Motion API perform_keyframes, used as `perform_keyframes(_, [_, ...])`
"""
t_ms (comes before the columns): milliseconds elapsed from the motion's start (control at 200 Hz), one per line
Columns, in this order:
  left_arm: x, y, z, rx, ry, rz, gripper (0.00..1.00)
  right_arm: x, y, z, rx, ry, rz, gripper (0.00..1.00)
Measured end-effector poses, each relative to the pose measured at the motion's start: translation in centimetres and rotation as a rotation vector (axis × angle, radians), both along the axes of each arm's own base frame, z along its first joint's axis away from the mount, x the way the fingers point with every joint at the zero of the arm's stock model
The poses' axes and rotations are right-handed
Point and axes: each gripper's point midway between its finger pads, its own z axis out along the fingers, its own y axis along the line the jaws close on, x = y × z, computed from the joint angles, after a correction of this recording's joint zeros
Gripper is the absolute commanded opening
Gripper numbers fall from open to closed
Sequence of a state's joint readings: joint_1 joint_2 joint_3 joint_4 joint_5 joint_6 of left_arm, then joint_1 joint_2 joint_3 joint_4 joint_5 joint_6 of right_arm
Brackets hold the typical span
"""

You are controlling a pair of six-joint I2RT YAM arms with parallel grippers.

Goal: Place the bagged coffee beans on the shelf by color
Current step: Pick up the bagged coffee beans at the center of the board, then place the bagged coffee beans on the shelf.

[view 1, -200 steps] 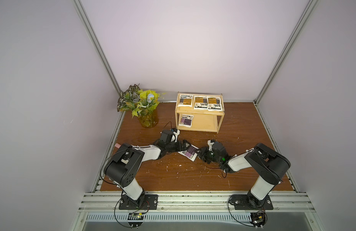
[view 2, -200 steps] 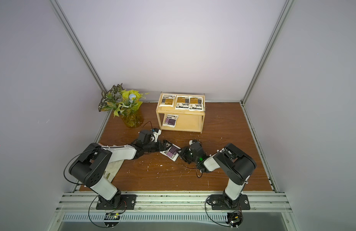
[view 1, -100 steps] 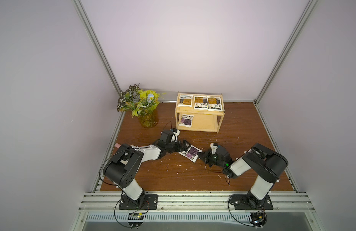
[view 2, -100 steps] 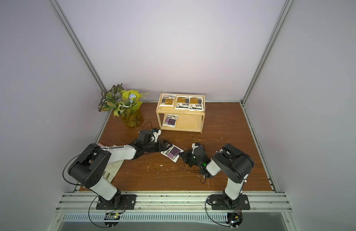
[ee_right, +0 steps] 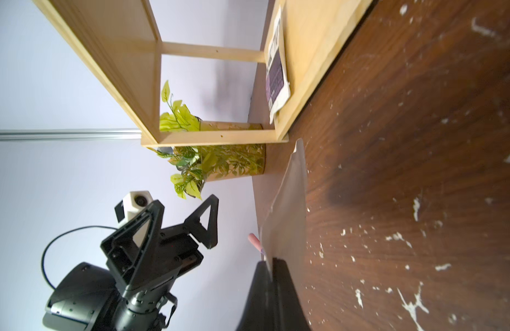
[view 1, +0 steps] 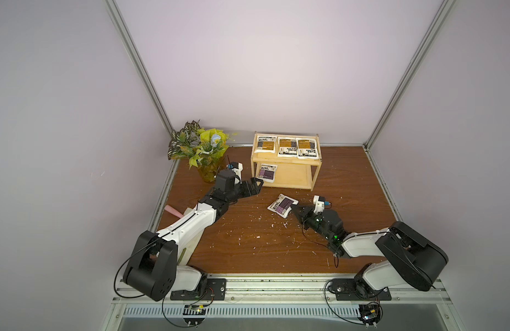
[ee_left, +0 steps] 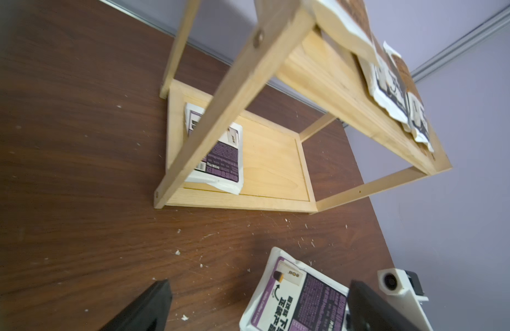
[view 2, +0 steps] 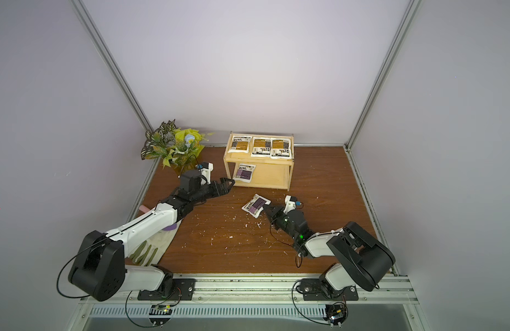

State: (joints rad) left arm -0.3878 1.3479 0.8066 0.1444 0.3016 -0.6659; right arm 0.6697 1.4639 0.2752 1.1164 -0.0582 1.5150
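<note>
While I watch through both top views, the right gripper (view 1: 293,210) sits close to the table's (view 1: 248,252) centre. It is clamped tight on the edge of the loose purple pouch (view 1: 282,205). The pouch reaches away from the fingertips toward 10 o'clock, label up. The right wrist view shows it edge-on, pinched between the two black fingers (ee_right: 279,275). I cannot tell whether its far corner touches the wood.

The left gripper (view 1: 256,183) points toward 2 o'clock, just beside the lower front corner of the shelf (view 1: 286,166). Its fingers (ee_left: 150,306) are spread wide apart and hold nothing.

The shelf stands at 12 o'clock on the table. Three orange pouches (view 1: 286,146) lie side by side on its top tier. A second purple pouch (view 1: 266,172) lies flat at the 9 o'clock end of the lower tier. The loose purple pouch is out in front of the shelf, toward 6 o'clock.
</note>
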Motion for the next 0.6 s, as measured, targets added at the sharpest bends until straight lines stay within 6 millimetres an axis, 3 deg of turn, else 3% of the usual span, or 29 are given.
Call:
perform_keyframes(320, [-0.9,1.0,-0.2,0.024,0.007,0.029,1.0,4.8,-2.1,2.4,0.036,-0.071,-0.162,0.0])
perform_keyframes(600, [-1.6,1.2,-1.5,0.032,0.035,0.024,1.0,8.4,-4.0,3.0,0.049,-0.104,-0.271,0.0])
